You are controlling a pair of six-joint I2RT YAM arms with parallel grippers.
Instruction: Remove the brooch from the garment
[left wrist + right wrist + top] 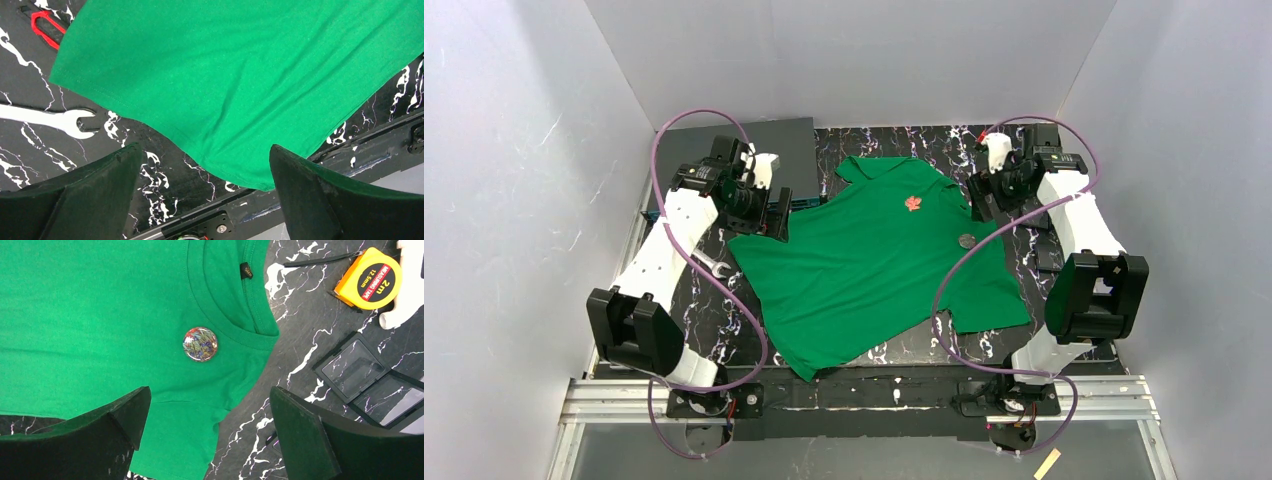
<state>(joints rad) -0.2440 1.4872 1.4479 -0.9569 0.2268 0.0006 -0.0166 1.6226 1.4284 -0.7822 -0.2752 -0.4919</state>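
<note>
The green polo shirt (874,265) lies spread flat on the black marbled table. The red-orange maple-leaf brooch (913,204) is pinned on its chest near the collar and shows only in the top view. My left gripper (776,210) is open and empty over the shirt's hem corner; in the left wrist view (205,170) the shirt's hem (225,75) lies between the spread fingers. My right gripper (981,200) is open and empty at the shirt's right edge; in the right wrist view (210,415) it hovers above the fabric (90,315).
A round grey patterned badge (200,344) sits on the shirt (965,240). A yellow tape measure (367,279) and a clear plastic case (370,372) lie to the right. A white wrench (50,119) and a red tool (45,27) lie left. A dark panel (744,150) is at the back left.
</note>
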